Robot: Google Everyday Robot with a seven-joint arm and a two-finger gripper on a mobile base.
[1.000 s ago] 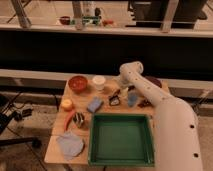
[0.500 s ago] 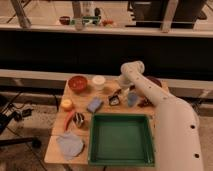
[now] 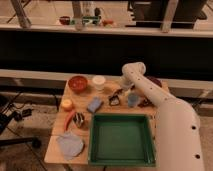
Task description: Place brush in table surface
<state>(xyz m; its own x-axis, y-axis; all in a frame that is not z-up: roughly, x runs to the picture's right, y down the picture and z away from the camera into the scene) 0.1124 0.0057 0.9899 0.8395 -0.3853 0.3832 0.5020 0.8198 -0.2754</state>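
Observation:
The brush (image 3: 114,99), dark with a slim handle, lies on the light tan table surface (image 3: 81,103) just behind the green tray. My gripper (image 3: 119,93) hangs right over it at the end of the white arm, which bends down from an elbow at the table's far edge. Its fingers look open, spread to either side of the brush. Whether they touch the brush is hard to tell.
A green tray (image 3: 121,161) fills the front right. A red bowl (image 3: 78,83) and white cup (image 3: 99,81) stand at the back. A blue sponge (image 3: 94,104), yellow item (image 3: 66,104), red pepper (image 3: 69,120) and grey cloth (image 3: 70,145) lie on the left. A blue cup (image 3: 132,100) stands beside the arm.

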